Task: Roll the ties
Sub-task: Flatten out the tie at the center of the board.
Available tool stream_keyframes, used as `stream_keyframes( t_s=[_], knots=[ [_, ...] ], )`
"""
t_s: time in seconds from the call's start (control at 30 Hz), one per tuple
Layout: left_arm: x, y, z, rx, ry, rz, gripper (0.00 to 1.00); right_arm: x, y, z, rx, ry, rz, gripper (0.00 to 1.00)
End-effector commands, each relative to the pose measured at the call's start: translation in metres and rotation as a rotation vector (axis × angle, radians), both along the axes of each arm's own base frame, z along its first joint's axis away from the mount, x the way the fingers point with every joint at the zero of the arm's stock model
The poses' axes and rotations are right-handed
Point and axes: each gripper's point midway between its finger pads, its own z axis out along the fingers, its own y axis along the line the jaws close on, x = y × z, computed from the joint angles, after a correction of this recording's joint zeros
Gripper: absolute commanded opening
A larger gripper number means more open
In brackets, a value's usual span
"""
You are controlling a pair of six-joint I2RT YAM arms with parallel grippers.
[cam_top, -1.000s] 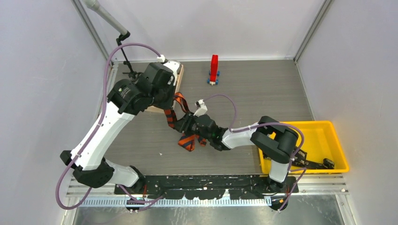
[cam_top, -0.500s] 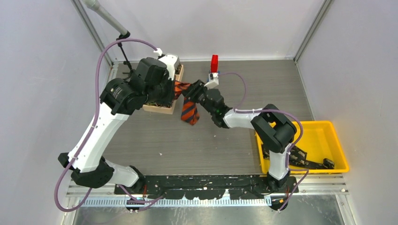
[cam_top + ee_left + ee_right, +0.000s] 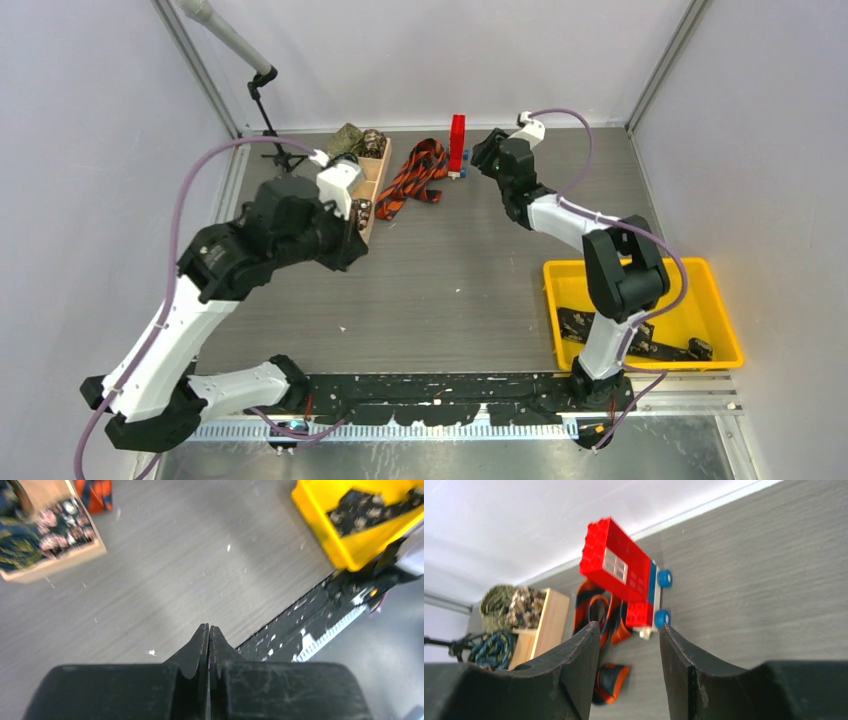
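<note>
here we see our left gripper [image 3: 208, 632] fully closed on nothing, our right gripper [image 3: 628, 630] parted partway, empty, near the orange-and-black tie [image 3: 408, 180].

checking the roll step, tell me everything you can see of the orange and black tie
The orange-and-black patterned fabric tie lies unrolled, in loose loops, on the grey table between the pale wooden box and the red toy block. One flat end trails toward the near edge. Nothing grips it.
</note>
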Motion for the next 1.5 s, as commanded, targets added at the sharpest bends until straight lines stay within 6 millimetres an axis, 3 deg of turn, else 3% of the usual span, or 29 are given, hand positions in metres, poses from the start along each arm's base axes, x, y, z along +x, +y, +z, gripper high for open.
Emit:
stream_keyframes(
  t_s=[0.0, 0.1, 0.17, 0.27, 0.37, 0.5, 0.77, 0.93, 1.27, 1.47],
  knots=[
    [0.003, -0.016, -0.047, 0.000, 0.078, -0.018, 0.00, -0.040, 0.007, 0.016, -0.032, -0.030, 0.052, 0.52],
    [0.016, 0.000, -0.081, 0.062, 0.114, 0.140, 0.04, -0.067, 0.026, 0.001, 0.008, -0.002, 0.119, 0.52],
    [0.025, 0.013, -0.098, 0.116, 0.121, 0.245, 0.18, -0.082, 0.047, -0.004, -0.013, 0.020, 0.166, 0.53],
    [0.034, 0.021, -0.118, 0.178, 0.130, 0.309, 0.26, -0.096, 0.082, -0.010, -0.027, 0.059, 0.253, 0.56],
    [0.038, 0.022, -0.131, 0.215, 0.149, 0.327, 0.30, -0.090, 0.107, -0.017, -0.037, 0.097, 0.302, 0.64],
    [0.030, 0.025, -0.134, 0.229, 0.179, 0.320, 0.30, -0.064, 0.125, -0.032, -0.077, 0.117, 0.314, 0.78],
    [-0.008, 0.052, -0.134, 0.200, 0.180, 0.288, 0.30, 0.001, 0.120, -0.057, -0.115, 0.148, 0.279, 0.83],
    [-0.023, 0.066, -0.138, 0.165, 0.166, 0.296, 0.28, 0.037, 0.115, -0.058, -0.143, 0.154, 0.269, 0.80],
    [-0.040, 0.060, -0.131, 0.030, 0.143, 0.239, 0.26, 0.071, 0.108, -0.078, -0.175, 0.181, 0.284, 0.77],
    [-0.044, 0.063, -0.133, -0.011, 0.120, 0.244, 0.25, 0.076, 0.117, -0.091, -0.172, 0.193, 0.327, 0.73]
  ],
)
